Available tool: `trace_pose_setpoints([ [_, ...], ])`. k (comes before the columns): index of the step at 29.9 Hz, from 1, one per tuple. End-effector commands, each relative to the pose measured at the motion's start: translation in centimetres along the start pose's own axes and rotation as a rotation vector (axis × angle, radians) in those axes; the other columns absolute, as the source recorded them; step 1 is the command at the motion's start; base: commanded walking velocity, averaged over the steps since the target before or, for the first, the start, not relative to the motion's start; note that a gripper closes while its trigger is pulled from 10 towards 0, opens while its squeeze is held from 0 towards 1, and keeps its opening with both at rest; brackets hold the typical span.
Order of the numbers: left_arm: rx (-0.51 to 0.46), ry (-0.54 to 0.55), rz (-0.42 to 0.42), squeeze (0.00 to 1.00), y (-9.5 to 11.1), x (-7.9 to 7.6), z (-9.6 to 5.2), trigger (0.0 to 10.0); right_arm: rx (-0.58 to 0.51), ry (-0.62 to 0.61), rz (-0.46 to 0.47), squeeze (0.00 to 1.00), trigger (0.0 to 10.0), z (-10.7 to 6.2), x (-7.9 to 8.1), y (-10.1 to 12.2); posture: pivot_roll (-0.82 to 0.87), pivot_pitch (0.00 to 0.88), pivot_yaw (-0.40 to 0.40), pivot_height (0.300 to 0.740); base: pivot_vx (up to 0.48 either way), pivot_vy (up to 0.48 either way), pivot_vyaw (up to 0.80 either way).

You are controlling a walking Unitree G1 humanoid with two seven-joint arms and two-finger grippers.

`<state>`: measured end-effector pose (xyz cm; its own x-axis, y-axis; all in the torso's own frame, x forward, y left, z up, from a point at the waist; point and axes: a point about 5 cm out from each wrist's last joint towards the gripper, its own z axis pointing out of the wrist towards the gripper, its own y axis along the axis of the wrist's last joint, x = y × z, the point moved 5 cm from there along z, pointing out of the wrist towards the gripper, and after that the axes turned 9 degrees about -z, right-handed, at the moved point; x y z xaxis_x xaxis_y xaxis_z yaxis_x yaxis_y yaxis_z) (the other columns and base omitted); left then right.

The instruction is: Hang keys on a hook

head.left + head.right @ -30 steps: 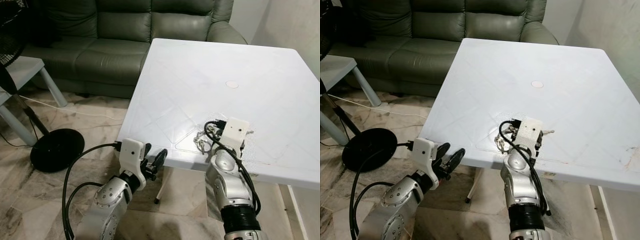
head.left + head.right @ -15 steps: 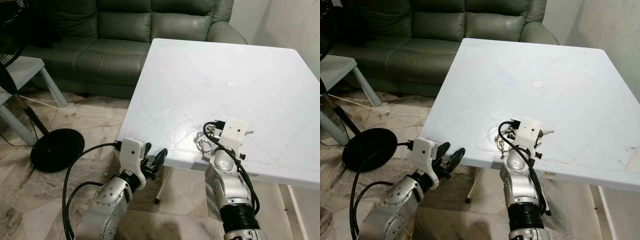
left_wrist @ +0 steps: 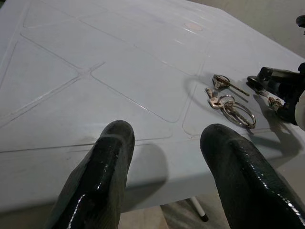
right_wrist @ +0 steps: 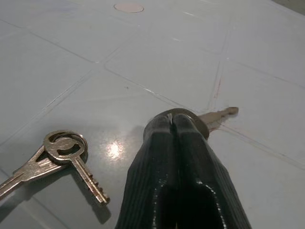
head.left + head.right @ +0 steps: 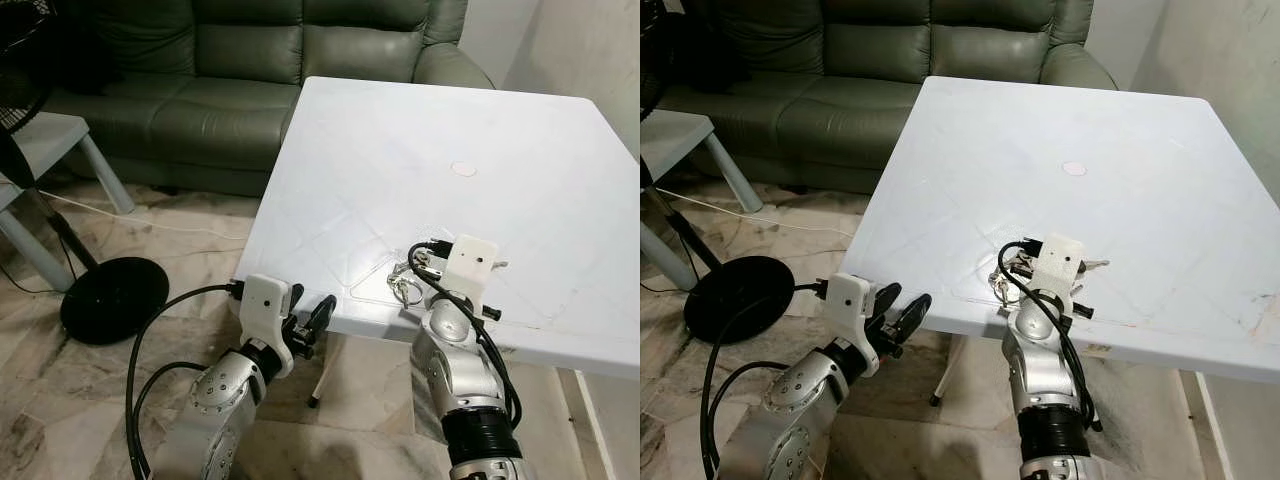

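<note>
A bunch of keys on rings [image 5: 404, 286] lies on the white table [image 5: 400, 160] close to its near edge. My right gripper [image 4: 172, 119] rests low over the table just right of the bunch, shut on one key's round head. That key's blade [image 4: 220, 113] sticks out past the fingertips. Two more keys on a small ring [image 4: 61, 149] lie flat beside the fingers. My left gripper [image 5: 308, 322] hangs open at the table's near edge with nothing in it, and its wrist view looks across at the key rings [image 3: 232, 106].
A green sofa [image 5: 250, 70] stands behind the table. At the left are a fan's black base [image 5: 112, 298] with its cable and a small white side table [image 5: 50, 140]. A small pink disc [image 5: 463, 169] lies mid-table. A wall closes the right side.
My right wrist has stayed put. The left arm has stayed put.
</note>
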<state>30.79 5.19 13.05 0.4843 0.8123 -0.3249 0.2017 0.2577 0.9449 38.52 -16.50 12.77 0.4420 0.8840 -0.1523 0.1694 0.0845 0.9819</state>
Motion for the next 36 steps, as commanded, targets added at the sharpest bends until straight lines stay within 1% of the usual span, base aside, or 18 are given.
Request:
trace_pose_setpoints([
  [1, 0.004, 0.008, 0.005, 0.00, -0.1, 0.0, 0.0, 10.0, -0.007, 0.004, 0.001, 0.00, 0.0, 0.1, 0.2, 0.2, 0.07, 0.171, -0.038, 0.740, 0.000, 0.000, 0.00],
  [5, 0.002, 0.009, 0.003, 0.00, -0.1, 0.1, 0.1, 10.0, -0.017, 0.003, 0.001, 0.00, 0.0, 0.1, 0.2, 0.5, 0.08, 0.170, -0.039, 0.740, 0.000, 0.000, 0.00],
  [8, -0.002, 0.013, 0.010, 0.00, 0.0, 0.1, 0.3, 10.0, -0.064, 0.009, 0.025, 0.00, 0.0, 0.3, 0.2, 1.8, 0.07, 0.161, -0.040, 0.740, 0.000, 0.000, 0.00],
  [9, -0.002, 0.013, 0.010, 0.00, 0.0, 0.1, 0.3, 10.0, -0.064, 0.009, 0.025, 0.00, 0.0, 0.3, 0.2, 1.8, 0.07, 0.161, -0.040, 0.740, 0.000, 0.000, 0.00],
  [11, -0.015, 0.020, 0.018, 0.00, 0.2, 0.2, 0.5, 10.0, -0.089, 0.069, 0.059, 0.00, 0.0, 0.1, 0.8, 2.6, 0.07, 0.152, -0.040, 0.740, 0.000, 0.000, 0.00],
  [13, -0.022, 0.026, 0.020, 0.00, 0.4, 0.3, 0.6, 10.0, -0.119, 0.105, 0.048, 0.00, 0.0, -0.1, 1.2, 3.1, 0.07, 0.147, -0.040, 0.740, 0.000, 0.000, 0.00],
  [14, -0.027, 0.030, 0.019, 0.00, 0.6, 0.4, 0.7, 10.0, -0.155, 0.133, 0.041, 0.00, 2.6, -0.4, 1.4, 3.6, 0.07, 0.145, -0.040, 0.740, 0.000, 0.000, 0.00],
  [15, -0.035, 0.036, 0.015, 0.00, 0.8, 0.5, 0.9, 10.0, -0.200, 0.173, 0.038, 0.00, 6.2, -0.8, 1.7, 4.1, 0.06, 0.142, -0.041, 0.740, 0.000, 0.000, 0.00],
  [16, -0.039, 0.040, 0.012, 0.00, 0.9, 0.6, 0.9, 10.0, -0.230, 0.199, 0.037, 0.00, 6.2, -1.1, 1.9, 4.5, 0.06, 0.142, -0.041, 0.740, 0.000, 0.000, 0.00],
  [17, -0.058, 0.054, 0.002, 0.00, 1.3, 0.8, 1.1, 10.0, -0.302, 0.313, 0.073, 0.00, 10.0, -2.2, 2.6, 5.3, 0.06, 0.140, -0.042, 0.740, 0.000, 0.000, 0.00],
  [19, -0.072, 0.071, 0.003, 0.00, 1.5, 1.1, 1.1, 10.0, -0.349, 0.382, 0.091, 0.00, 10.0, -3.1, 2.9, 5.8, 0.06, 0.137, -0.042, 0.740, 0.000, 0.000, 0.00],
  [20, -0.087, 0.092, 0.007, 0.00, 1.7, 1.5, 1.2, 10.0, -0.388, 0.450, 0.105, 0.00, 10.0, -3.9, 3.2, 6.2, 0.05, 0.132, -0.043, 0.740, 0.000, 0.000, 0.00],
  [23, -0.118, 0.115, -0.047, 0.00, 2.5, 2.3, 1.3, 10.0, -0.486, 0.609, 0.155, 0.00, 10.0, -6.3, 2.9, 6.8, 0.05, 0.126, -0.042, 0.740, 0.000, 0.000, 0.00],
  [24, -0.122, 0.119, -0.048, 0.00, 2.6, 2.4, 1.3, 10.0, -0.485, 0.621, 0.154, 0.00, 10.0, -6.5, 2.9, 6.6, 0.04, 0.120, -0.041, 0.740, 0.000, 0.000, 0.00],
  [31, -0.170, 0.133, -0.072, 0.00, 3.5, 3.2, 1.3, 10.0, -0.521, 0.612, 0.151, 0.00, 10.0, -7.0, 1.3, 6.3, 0.04, 0.107, -0.035, 0.740, 0.000, 0.000, 0.00],
  [32, -0.189, 0.159, -0.089, 0.00, 4.0, 4.0, 1.2, 10.0, -0.535, 0.570, 0.152, 0.00, 10.0, -6.9, 0.0, 6.1, 0.04, 0.097, -0.036, 0.740, 0.000, 0.000, 0.00],
  [34, -0.214, 0.172, -0.083, 0.00, 4.4, 4.4, 1.1, 10.0, -0.538, 0.536, 0.169, 0.00, 10.0, -6.9, -1.1, 6.0, 0.03, 0.088, -0.033, 0.740, 0.000, 0.000, 0.00],
  [36, -0.222, 0.181, -0.075, 0.00, 4.6, 4.6, 1.0, 10.0, -0.539, 0.517, 0.172, 0.00, 10.0, -6.9, -1.6, 5.9, 0.03, 0.080, -0.033, 0.740, 0.000, 0.000, 0.00],
])
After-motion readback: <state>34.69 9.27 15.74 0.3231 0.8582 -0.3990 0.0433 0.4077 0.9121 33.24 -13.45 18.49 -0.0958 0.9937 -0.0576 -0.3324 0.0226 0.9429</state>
